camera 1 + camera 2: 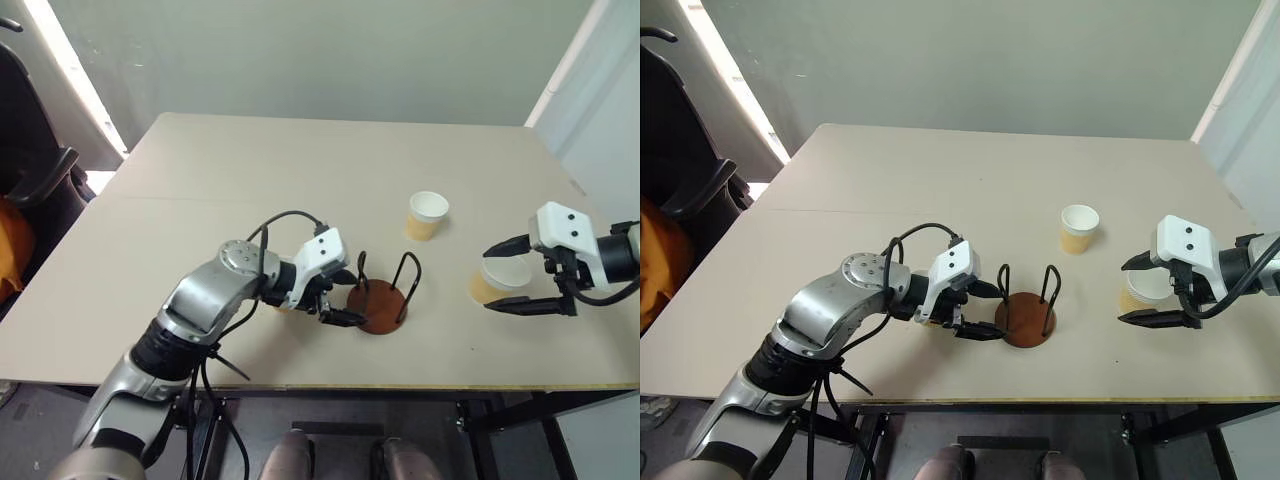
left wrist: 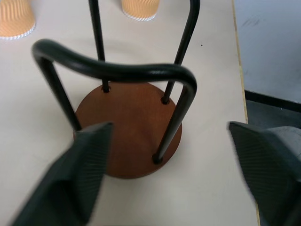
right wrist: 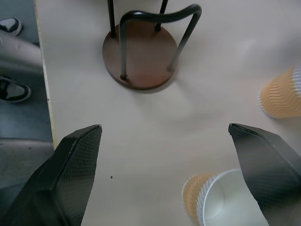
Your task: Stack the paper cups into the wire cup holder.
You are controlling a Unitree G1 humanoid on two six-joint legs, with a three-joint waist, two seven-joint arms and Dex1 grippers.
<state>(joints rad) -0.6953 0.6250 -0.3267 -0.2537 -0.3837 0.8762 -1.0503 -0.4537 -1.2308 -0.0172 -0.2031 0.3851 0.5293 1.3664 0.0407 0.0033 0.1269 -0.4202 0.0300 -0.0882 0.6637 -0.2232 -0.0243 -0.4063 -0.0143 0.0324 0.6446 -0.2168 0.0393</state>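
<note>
The wire cup holder (image 1: 381,306) stands empty near the table's front edge, a reddish-brown disc with two black wire loops. My left gripper (image 1: 350,298) is open right beside it on its left, fingers (image 2: 80,169) spread to either side of the near loop and not touching it. One paper cup (image 1: 427,215) stands upright behind and to the right of the holder. Another paper cup (image 1: 497,280) stands upright at the right, between the spread fingers of my open right gripper (image 1: 490,278), which hovers over it; the cup (image 3: 221,197) sits close to one finger (image 3: 263,160).
The beige table (image 1: 250,190) is bare across its back and left. Its front edge (image 1: 300,385) runs just below the holder. A black chair (image 1: 40,170) with something orange (image 1: 10,250) on it stands off the table's left side.
</note>
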